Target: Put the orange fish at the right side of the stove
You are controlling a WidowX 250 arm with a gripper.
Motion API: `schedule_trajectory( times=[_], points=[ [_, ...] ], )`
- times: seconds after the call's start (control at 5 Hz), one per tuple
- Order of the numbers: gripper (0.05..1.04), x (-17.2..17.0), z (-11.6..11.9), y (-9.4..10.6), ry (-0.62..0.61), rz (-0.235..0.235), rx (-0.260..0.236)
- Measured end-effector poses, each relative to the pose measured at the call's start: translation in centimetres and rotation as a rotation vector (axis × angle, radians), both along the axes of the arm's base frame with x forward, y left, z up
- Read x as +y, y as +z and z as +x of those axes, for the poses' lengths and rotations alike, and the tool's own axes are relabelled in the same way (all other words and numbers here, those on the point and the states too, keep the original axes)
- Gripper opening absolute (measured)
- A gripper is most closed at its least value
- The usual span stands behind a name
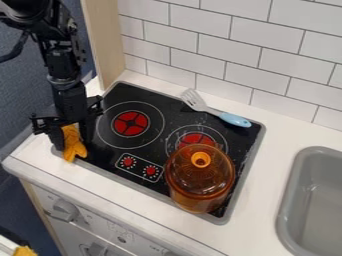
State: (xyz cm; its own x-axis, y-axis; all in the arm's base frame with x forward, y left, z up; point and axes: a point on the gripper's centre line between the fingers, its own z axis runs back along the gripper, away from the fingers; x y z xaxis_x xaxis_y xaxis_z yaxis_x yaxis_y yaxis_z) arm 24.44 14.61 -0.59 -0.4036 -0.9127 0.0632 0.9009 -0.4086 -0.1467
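Fingers [56, 140] closed around orange fish [75, 148], arm [65, 85] hanging down at stove's [172, 111] left edge, amber pot [200, 177] crowding its right side, spatula [232, 119] behind

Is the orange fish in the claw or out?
In the claw: the fish sits between its fingers, lower end showing below them.

On the surface [268, 165], stove [145, 95] and, to the right, sink [283, 212]. On the stove, pot [200, 180] in front, spatula [234, 119] behind; at left edge, fish [75, 146].
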Motion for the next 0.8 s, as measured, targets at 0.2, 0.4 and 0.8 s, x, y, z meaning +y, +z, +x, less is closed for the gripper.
schedule_trajectory(
  times=[0.2, 0.4, 0.8],
  points=[
    [0.375, 0.0, -0.1, 0.0, 0.008, 0.003, 0.006],
    [0.282, -0.1, -0.2, 0.1, 0.021, -0.002, 0.013],
    [0.275, -2.1, 0.6, 2.2, 0.007, -0.017, -0.019]
  ],
)
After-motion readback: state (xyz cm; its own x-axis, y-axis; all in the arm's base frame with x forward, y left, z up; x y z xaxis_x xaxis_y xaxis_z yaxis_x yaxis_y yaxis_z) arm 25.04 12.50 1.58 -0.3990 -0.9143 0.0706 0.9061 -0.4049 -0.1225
